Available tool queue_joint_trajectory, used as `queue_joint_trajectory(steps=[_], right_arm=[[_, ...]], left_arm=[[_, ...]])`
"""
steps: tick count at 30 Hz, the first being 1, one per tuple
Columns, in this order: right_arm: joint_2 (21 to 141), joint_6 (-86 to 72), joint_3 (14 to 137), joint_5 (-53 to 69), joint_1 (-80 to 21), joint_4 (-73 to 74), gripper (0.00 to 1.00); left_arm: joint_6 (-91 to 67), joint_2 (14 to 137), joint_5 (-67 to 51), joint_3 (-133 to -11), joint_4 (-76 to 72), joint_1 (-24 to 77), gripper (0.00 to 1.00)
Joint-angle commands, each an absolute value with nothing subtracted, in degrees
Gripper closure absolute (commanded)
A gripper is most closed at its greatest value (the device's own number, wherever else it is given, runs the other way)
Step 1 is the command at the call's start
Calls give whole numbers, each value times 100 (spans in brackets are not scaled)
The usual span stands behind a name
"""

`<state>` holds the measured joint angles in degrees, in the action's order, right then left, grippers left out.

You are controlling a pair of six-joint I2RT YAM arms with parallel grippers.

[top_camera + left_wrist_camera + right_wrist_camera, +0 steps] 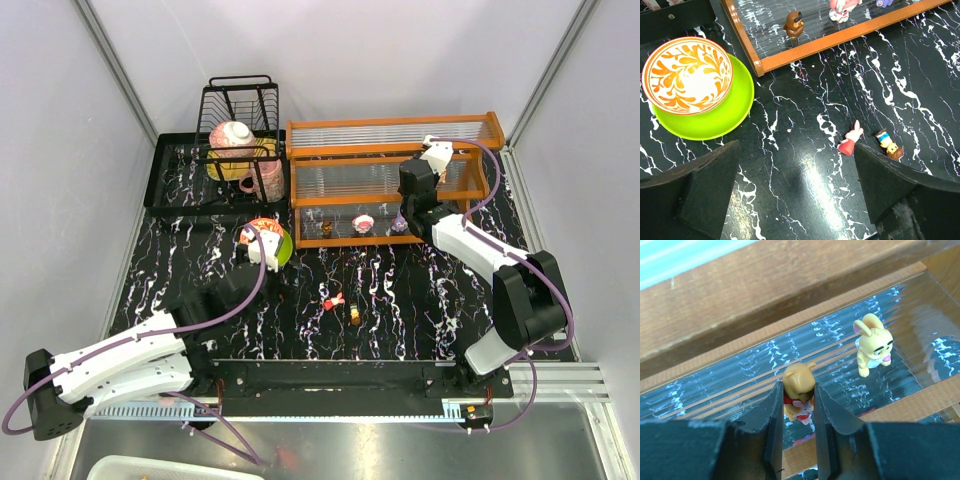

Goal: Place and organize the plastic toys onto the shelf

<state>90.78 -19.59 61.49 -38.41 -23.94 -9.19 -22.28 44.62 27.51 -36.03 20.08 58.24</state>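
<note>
The orange-framed shelf (392, 128) stands at the back of the table. My right gripper (796, 390) is shut on a yellow bear toy (799, 381) in a red shirt and holds it over the shelf's middle tier (730, 385); the gripper hides it in the top view (411, 196). A yellow rabbit toy (872, 344) stands on that tier to the right. A brown toy (793, 25), a pink-white toy (841, 9) and a purple toy (885, 2) stand on the bottom tier. A red-pink toy (850, 139) and a small brown-headed toy (888, 143) lie on the table. My left gripper (797, 192) is open and empty just left of them.
A red patterned bowl (688, 74) on a green plate (737, 107) sits left of the shelf. A black wire dish rack (240, 110) with a pink pot stands on a black tray (175, 185) at the back left. Grey walls close in on the sides.
</note>
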Motion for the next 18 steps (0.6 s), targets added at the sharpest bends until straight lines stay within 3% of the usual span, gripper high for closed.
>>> queue_joint_trajectory(steps=[1, 18], right_arm=[[9106, -2039, 6170, -3946, -2364, -870, 100], [8824, -1679, 6012, -3981, -2364, -1222, 100]], left_arm=[[-2162, 4403, 2883, -3604, 1855, 5792, 1], [-2171, 4394, 2865, -3612, 1863, 5783, 1]])
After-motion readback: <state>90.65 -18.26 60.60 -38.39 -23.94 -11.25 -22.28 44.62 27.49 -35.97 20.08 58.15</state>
